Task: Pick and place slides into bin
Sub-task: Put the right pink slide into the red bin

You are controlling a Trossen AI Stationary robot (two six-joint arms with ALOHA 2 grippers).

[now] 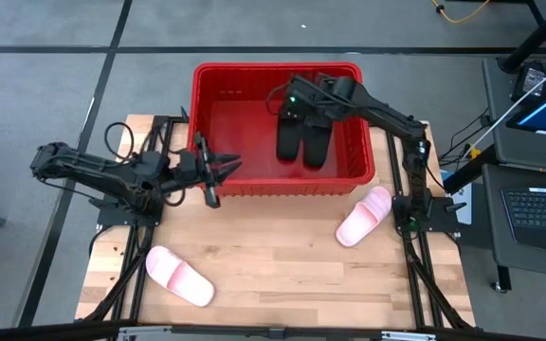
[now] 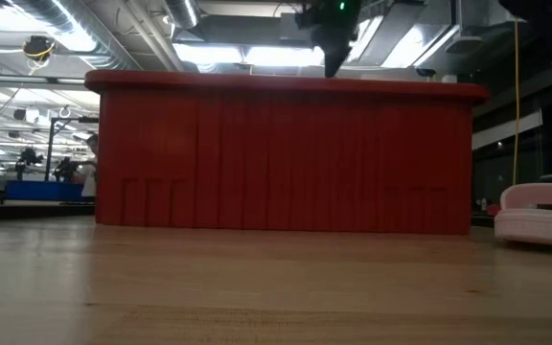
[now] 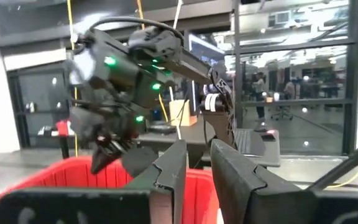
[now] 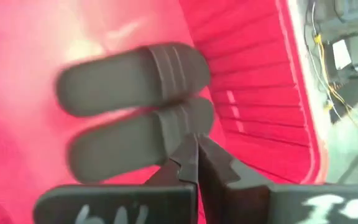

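Observation:
The red bin [image 1: 278, 180] stands at the table's far middle. Two black slides [image 1: 302, 142] lie side by side on its floor, soles down, and show in the right wrist view [image 4: 135, 112]. My right gripper [image 4: 196, 152] hangs shut above them, its tip above the bin's rim in the low view [image 2: 335, 62], touching nothing. One pink slide [image 1: 180, 276] lies on the table near left. Another pink slide [image 1: 364, 216] lies at the right, just outside the bin's near right corner. My left gripper [image 1: 233, 169] is nearly shut and empty by the bin's near left wall.
The bin's wall [image 2: 286, 158] fills the low view, with the right pink slide [image 2: 542, 216] beside it. Bare wood lies between the two pink slides. A desk with a laptop [image 1: 538, 204] stands beyond the table's right edge.

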